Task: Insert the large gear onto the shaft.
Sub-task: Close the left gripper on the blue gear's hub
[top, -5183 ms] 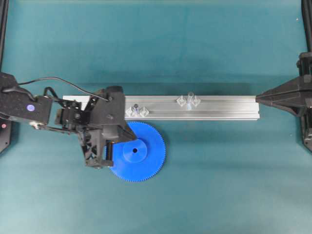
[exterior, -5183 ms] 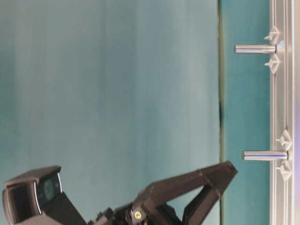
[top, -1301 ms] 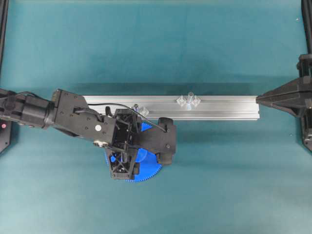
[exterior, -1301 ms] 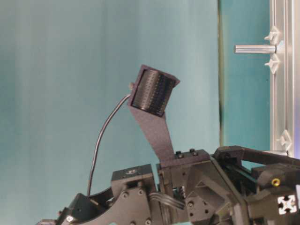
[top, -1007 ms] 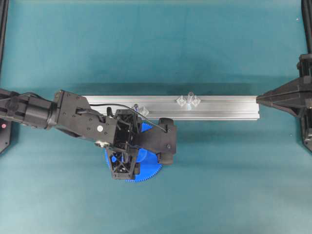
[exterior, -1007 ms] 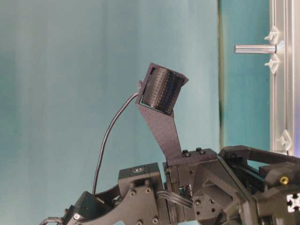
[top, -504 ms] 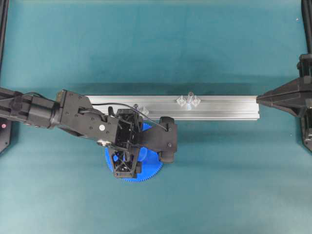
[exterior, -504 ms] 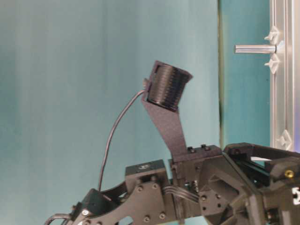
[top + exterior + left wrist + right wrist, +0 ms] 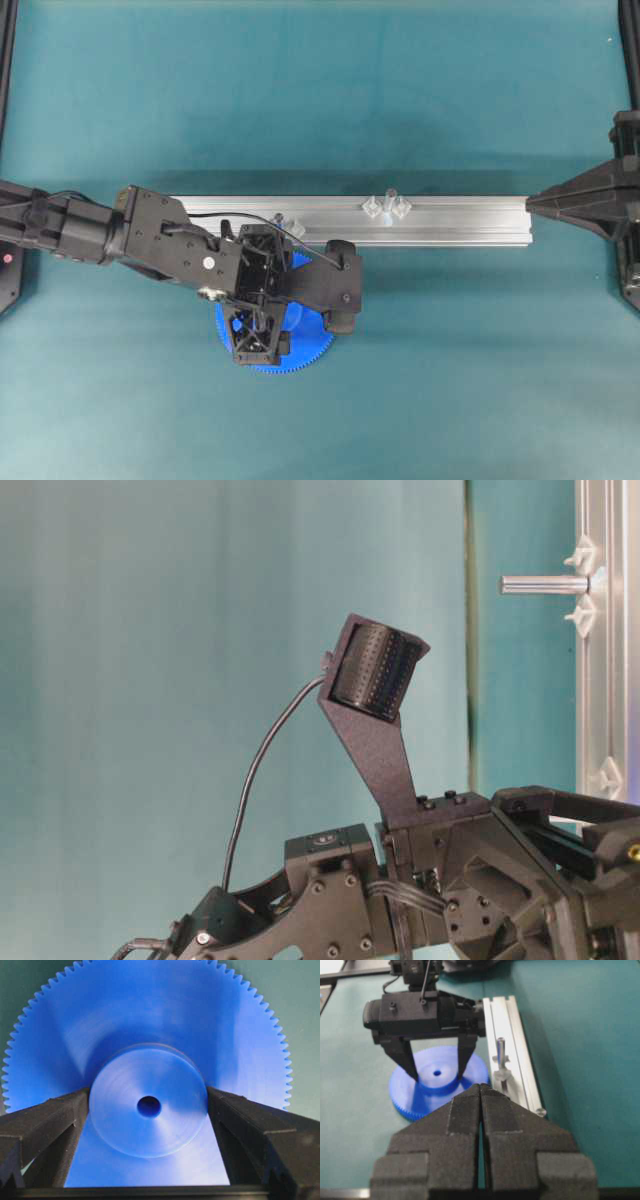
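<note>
The large gear (image 9: 308,345) lies flat on the teal mat in front of the rail, mostly covered by my left arm. My left gripper (image 9: 262,332) is over it. In the left wrist view the two black fingers (image 9: 60,1115) press against both sides of the gear's raised hub (image 9: 150,1035); the dark bore shows between them. The shaft (image 9: 388,198) stands clear on the rail between its two clear mounts, to the right of the gear; it also shows in the right wrist view (image 9: 500,1052). My right gripper (image 9: 530,203) is shut and empty at the rail's right end.
The aluminium rail (image 9: 450,222) runs left to right across the middle of the mat. The second shaft's mount (image 9: 295,228) peeks out beside my left arm. The left wrist camera on its bracket (image 9: 375,675) sticks up above that arm.
My left arm has swung from beside the gear to over it and come down, with the fingers now around the hub. In the last half second it only settled slightly. The right arm is still.
</note>
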### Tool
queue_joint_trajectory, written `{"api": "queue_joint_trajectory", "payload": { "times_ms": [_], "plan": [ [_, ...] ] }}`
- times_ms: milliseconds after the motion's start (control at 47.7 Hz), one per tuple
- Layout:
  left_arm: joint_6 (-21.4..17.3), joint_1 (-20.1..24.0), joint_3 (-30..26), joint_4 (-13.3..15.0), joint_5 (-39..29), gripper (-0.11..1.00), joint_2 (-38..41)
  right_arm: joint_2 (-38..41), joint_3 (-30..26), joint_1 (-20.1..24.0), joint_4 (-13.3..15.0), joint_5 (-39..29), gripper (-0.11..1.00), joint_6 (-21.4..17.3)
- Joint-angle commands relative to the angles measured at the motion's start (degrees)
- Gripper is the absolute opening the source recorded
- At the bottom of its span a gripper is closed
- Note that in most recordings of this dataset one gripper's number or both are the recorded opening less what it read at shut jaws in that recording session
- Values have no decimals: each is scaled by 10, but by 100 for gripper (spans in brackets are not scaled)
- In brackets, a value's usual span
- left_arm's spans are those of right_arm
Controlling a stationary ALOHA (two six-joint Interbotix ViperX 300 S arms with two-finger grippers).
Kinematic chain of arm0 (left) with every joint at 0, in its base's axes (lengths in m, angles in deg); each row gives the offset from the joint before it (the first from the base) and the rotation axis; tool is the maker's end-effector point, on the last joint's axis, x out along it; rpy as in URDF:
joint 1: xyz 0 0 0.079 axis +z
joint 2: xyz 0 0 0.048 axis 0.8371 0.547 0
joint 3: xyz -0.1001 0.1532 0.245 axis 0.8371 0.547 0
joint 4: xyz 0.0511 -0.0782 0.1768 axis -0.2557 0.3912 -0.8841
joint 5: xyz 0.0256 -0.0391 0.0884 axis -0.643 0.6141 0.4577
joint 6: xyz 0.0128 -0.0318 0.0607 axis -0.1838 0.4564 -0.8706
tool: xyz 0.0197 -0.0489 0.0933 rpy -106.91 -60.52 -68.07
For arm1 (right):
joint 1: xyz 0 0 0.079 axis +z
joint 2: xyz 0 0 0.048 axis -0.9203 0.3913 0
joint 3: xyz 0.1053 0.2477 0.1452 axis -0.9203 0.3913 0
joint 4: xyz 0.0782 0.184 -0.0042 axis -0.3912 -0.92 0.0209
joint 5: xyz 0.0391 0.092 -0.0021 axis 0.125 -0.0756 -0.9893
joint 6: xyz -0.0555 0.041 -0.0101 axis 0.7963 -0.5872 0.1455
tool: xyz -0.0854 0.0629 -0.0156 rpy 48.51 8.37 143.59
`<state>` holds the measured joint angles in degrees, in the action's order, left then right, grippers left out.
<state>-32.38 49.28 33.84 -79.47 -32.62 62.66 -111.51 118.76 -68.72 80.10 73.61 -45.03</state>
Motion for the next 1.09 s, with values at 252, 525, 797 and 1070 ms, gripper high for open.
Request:
{"api": "queue_joint_trajectory", "payload": {
  "times_ms": [252, 525, 797, 1070],
  "plan": [
    [3, 2, -3, -1, 4, 95, -4, 3, -5, -1, -1, 2, 0, -6],
    [4, 2, -2, -1, 4, 95, -4, 3, -5, -1, -1, 2, 0, -6],
    [4, 2, -4, -1, 0, 95, -4, 3, -5, 0, -2, 2, 0, -6],
    [-2, -1, -8, -1, -1, 76, -7, 3, -5, 0, -2, 2, 0, -6]
  ]
}}
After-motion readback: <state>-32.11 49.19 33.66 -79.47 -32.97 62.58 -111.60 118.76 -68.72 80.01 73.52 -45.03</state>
